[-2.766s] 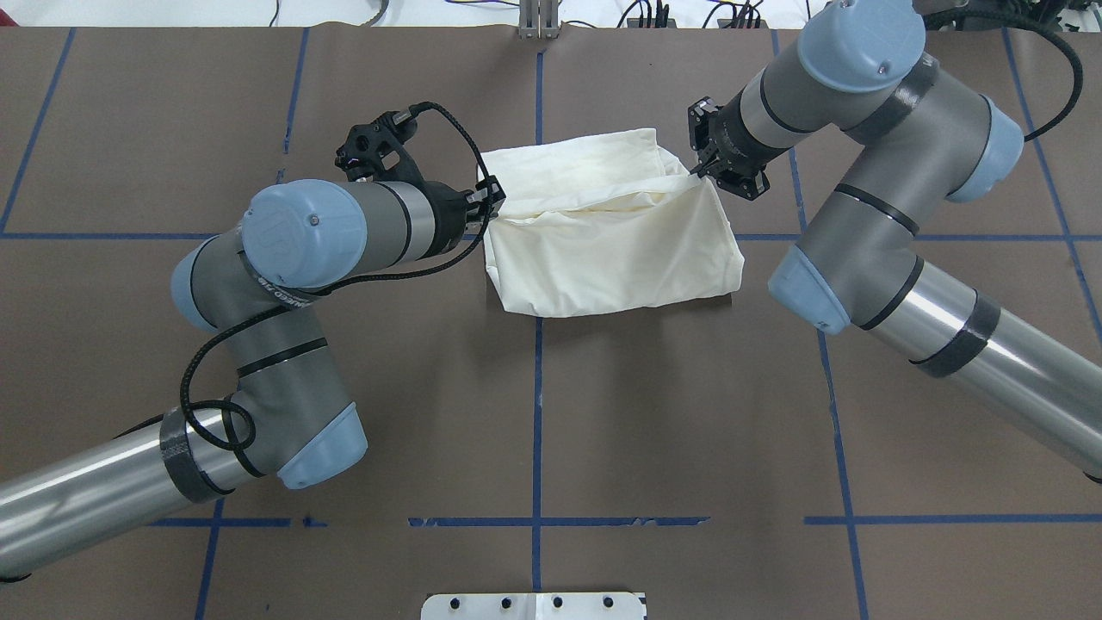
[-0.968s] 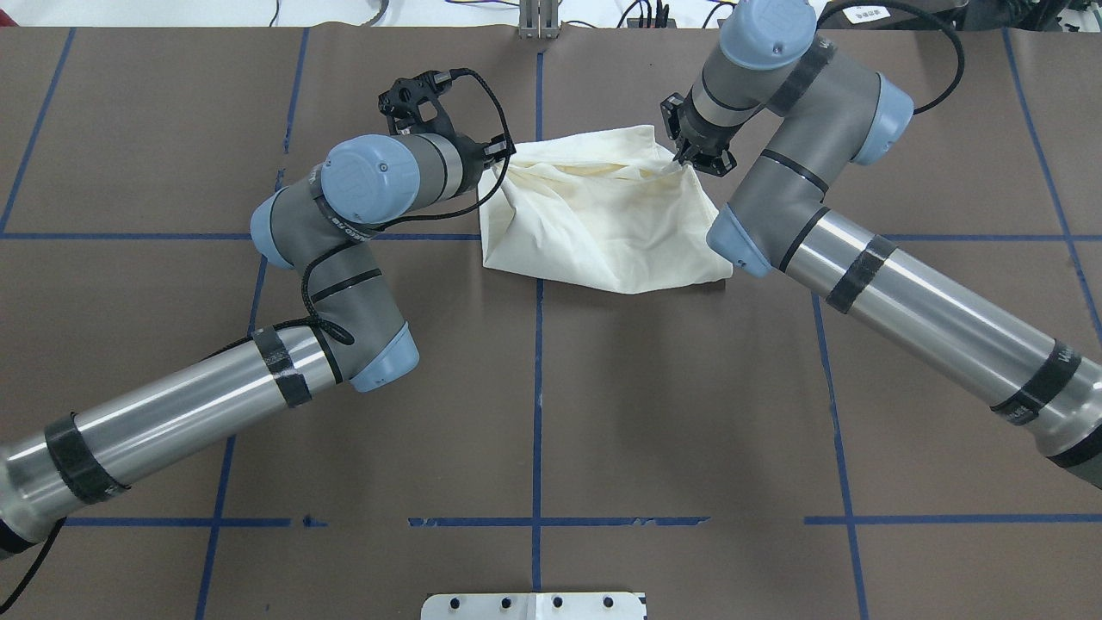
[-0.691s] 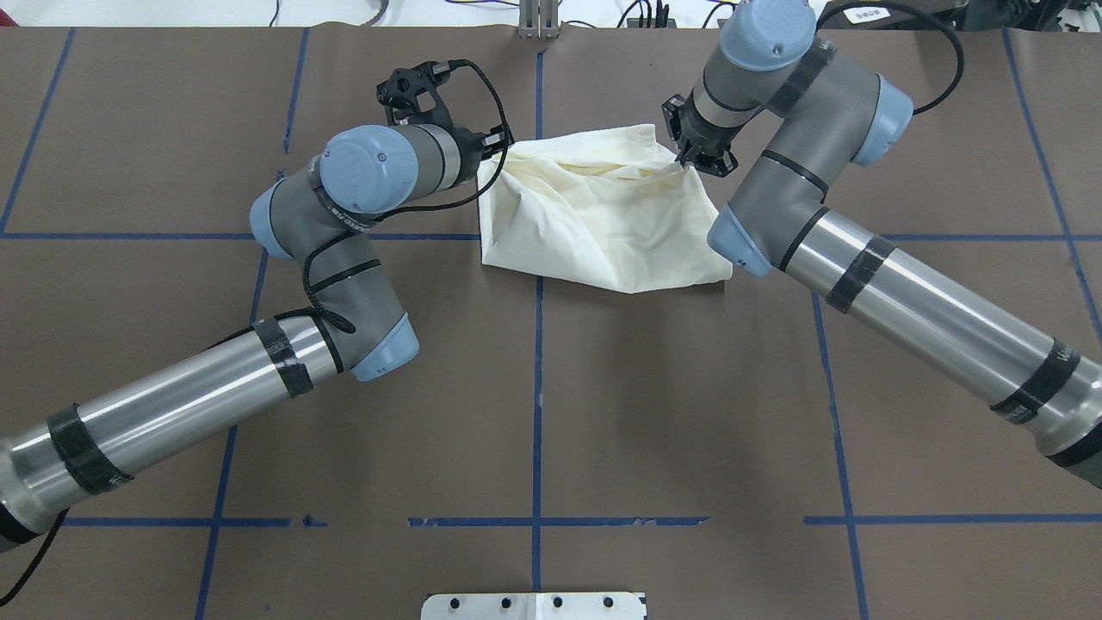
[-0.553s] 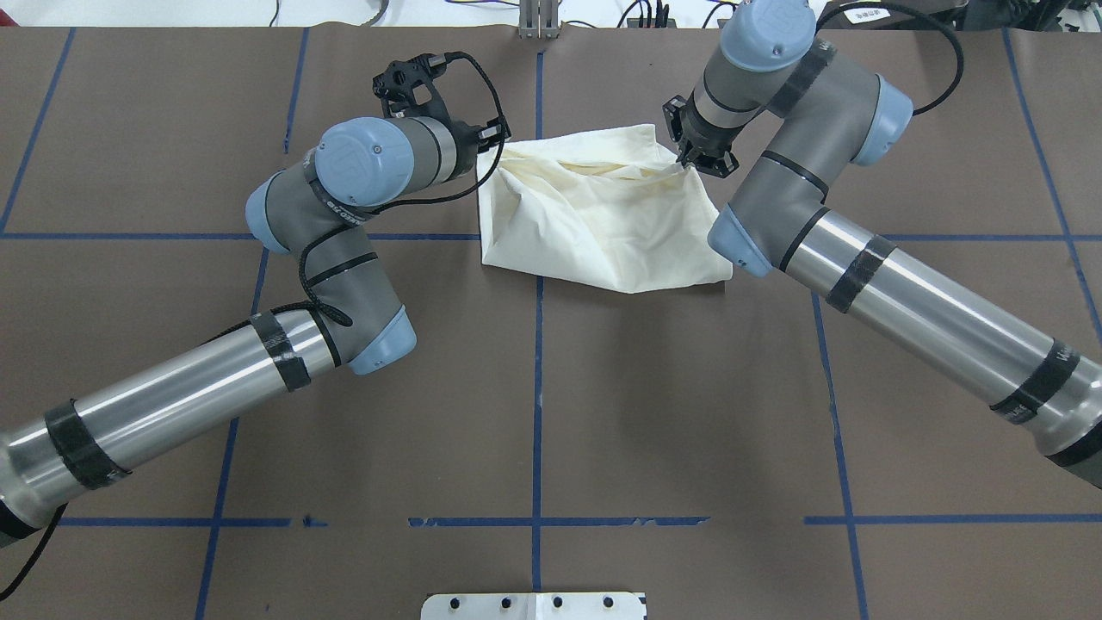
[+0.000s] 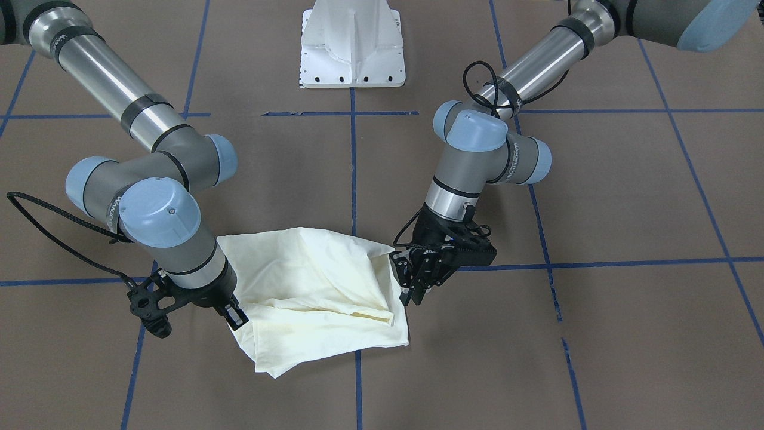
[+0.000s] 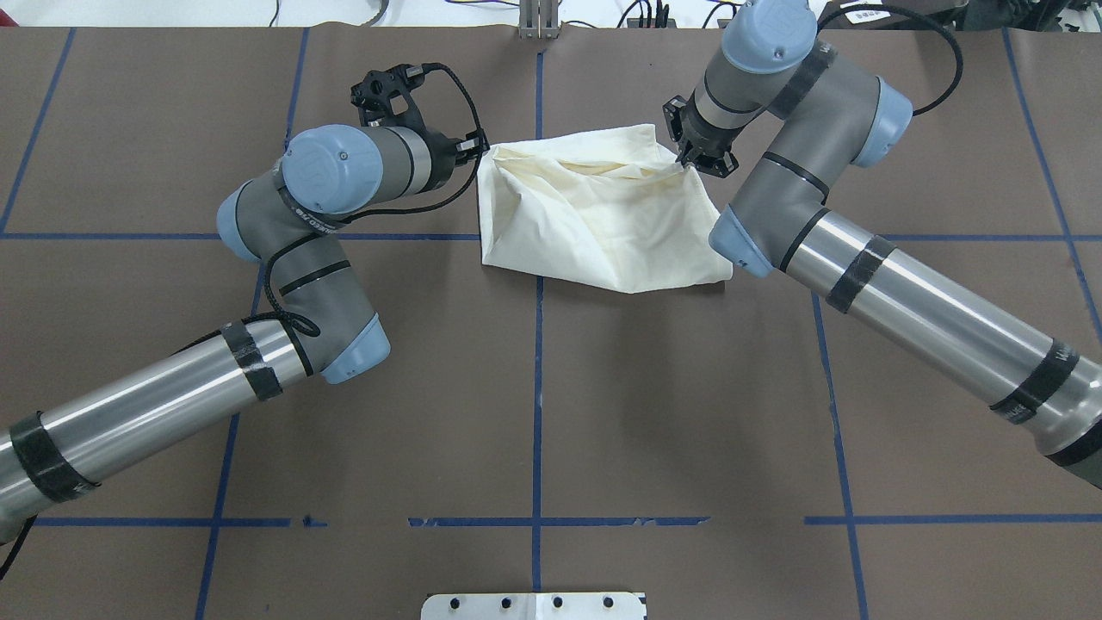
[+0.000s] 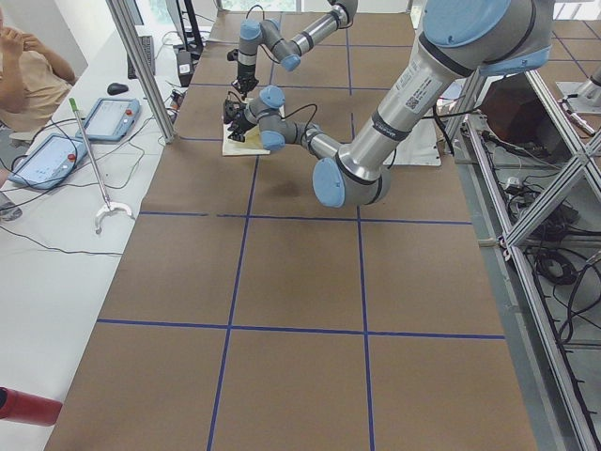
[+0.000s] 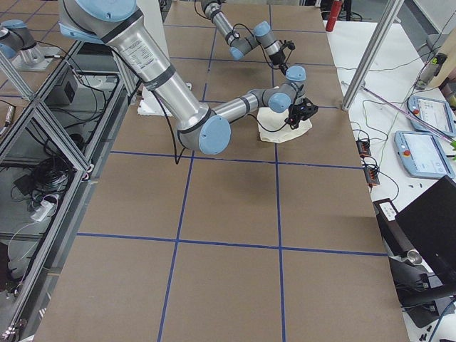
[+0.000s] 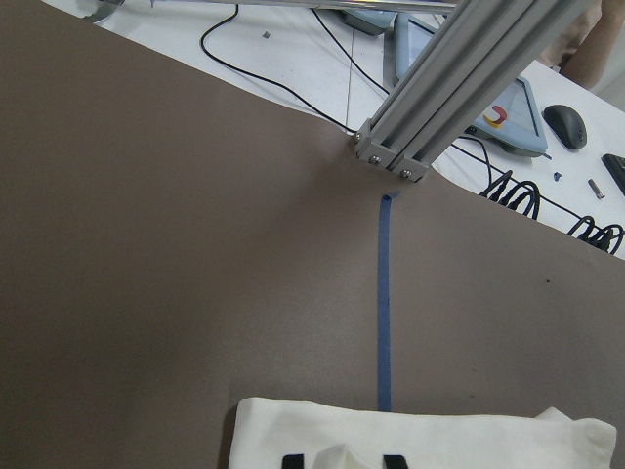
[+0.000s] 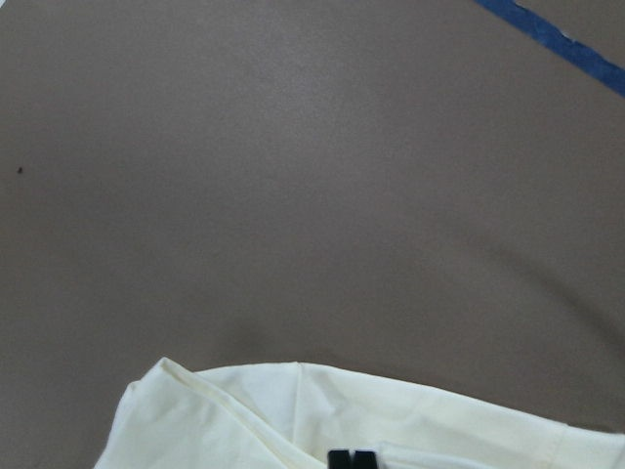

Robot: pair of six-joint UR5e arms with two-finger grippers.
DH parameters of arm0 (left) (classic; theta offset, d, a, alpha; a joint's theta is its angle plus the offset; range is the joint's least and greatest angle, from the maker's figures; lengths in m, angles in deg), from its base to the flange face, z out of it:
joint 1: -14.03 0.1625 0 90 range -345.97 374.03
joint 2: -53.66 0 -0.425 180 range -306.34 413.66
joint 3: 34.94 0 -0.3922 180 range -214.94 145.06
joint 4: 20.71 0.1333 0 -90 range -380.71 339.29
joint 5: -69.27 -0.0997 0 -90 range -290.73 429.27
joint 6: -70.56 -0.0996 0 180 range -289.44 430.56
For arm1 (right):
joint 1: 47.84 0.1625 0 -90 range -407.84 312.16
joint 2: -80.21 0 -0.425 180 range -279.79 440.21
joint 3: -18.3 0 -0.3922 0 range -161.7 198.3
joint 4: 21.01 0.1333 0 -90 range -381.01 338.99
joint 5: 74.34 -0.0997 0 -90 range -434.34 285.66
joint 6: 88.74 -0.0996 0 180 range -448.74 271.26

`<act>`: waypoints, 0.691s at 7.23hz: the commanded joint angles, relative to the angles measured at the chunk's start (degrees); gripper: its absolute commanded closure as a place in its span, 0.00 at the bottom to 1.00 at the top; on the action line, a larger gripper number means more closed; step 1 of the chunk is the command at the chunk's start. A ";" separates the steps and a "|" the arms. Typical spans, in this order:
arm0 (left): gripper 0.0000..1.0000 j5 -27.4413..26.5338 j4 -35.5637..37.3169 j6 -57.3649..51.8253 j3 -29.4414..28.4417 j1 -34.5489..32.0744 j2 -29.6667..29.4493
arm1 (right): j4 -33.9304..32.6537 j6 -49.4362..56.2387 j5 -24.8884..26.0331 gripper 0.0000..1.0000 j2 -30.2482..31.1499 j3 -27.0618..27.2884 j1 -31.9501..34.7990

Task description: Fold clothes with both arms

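The cream shirt (image 6: 594,215) lies as a loosely folded bundle on the brown table, plain side up, and shows in the front view too (image 5: 310,286). My right gripper (image 6: 689,159) is shut on the shirt's far right corner; in the right wrist view its fingertips (image 10: 352,457) meet over the cloth. My left gripper (image 6: 473,155) is at the far left corner, level with the cloth's edge. In the left wrist view its fingers (image 9: 293,459) stand apart, with a small bump of cloth between them, so it is open. The front view shows that gripper (image 5: 412,289) just beside the shirt's edge.
The white pedestal base (image 5: 352,42) stands at the robot's side of the table. Blue tape lines (image 6: 537,387) cross the brown surface. An aluminium post (image 9: 459,88) rises past the far edge, with tablets (image 7: 56,155) and cables behind. A person (image 7: 28,75) sits there.
Both arms carried the shirt's edge toward the far side, folding it over. Over the last second the left gripper drew back leftward off the corner; the right gripper and the shirt stayed still.
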 commanded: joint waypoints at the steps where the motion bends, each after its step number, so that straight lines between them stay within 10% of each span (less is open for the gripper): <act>1: 1.00 0.61 0.31 -0.05 0.70 2.32 0.96 | 0.09 0.00 0.00 1.00 0.00 -0.03 0.00; 5: 1.00 2.10 0.23 -0.32 0.70 4.79 0.96 | 0.09 0.00 0.00 1.00 0.00 -0.03 0.00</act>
